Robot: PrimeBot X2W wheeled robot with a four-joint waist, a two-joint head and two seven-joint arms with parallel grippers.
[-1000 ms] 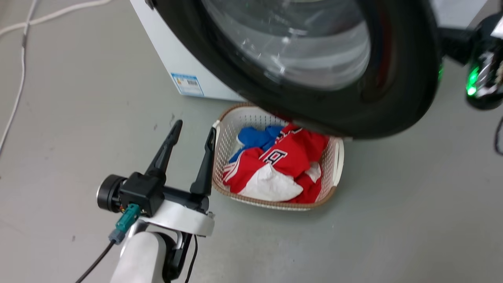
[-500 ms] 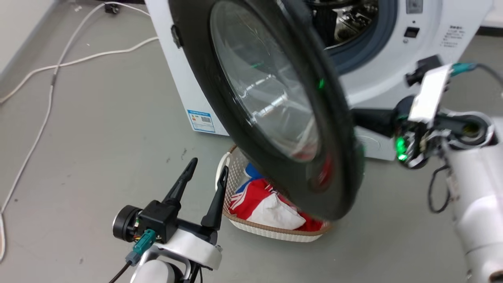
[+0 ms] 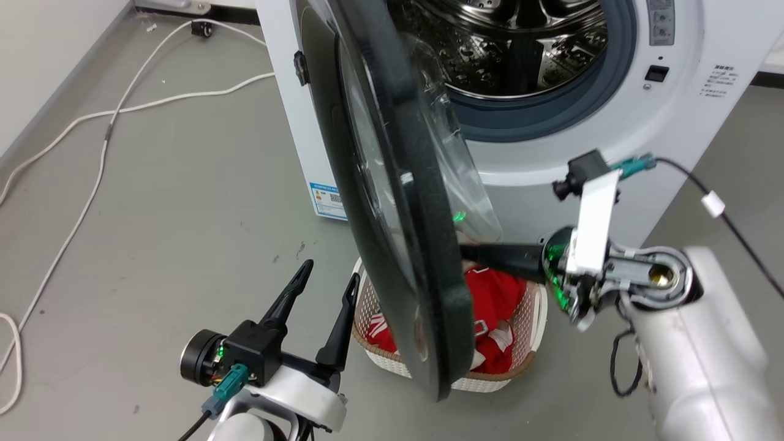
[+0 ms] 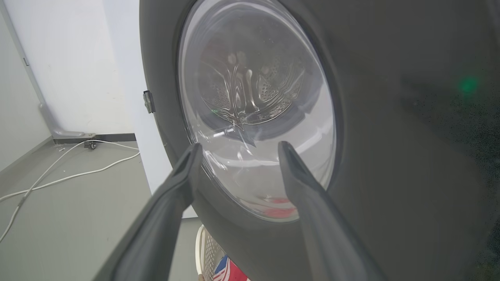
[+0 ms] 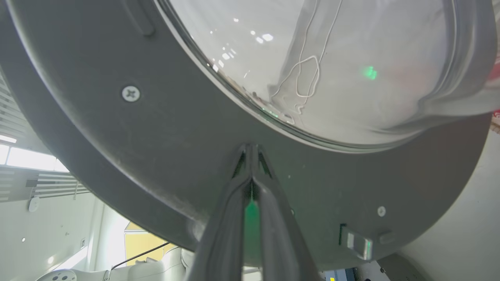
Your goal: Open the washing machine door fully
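My right jaws are clenched empty, tips pushing the inner rim of the washing machine door [image 3: 429,245]; my left jaws hang released. The door has swung wider off the washing machine [image 3: 680,128], baring the drum; I judge more swing remains.

Black washing machine door [image 3: 425,220], white washing machine [image 3: 674,128], red clothes [image 3: 499,294], white basket [image 3: 531,318].

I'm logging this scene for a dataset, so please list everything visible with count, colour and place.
washing machine: one, white, ahead, steel drum exposed.
washing machine door: one, black with clear glass, standing open, hinged at left.
laundry basket: one, white, on floor under the door.
clothes: several, mostly red, in the basket.
cables: at least two, white, floor at left.
label: one, blue, machine's side.
left gripper: open, facing door's outside.
right gripper: shut, tips against door's inside.
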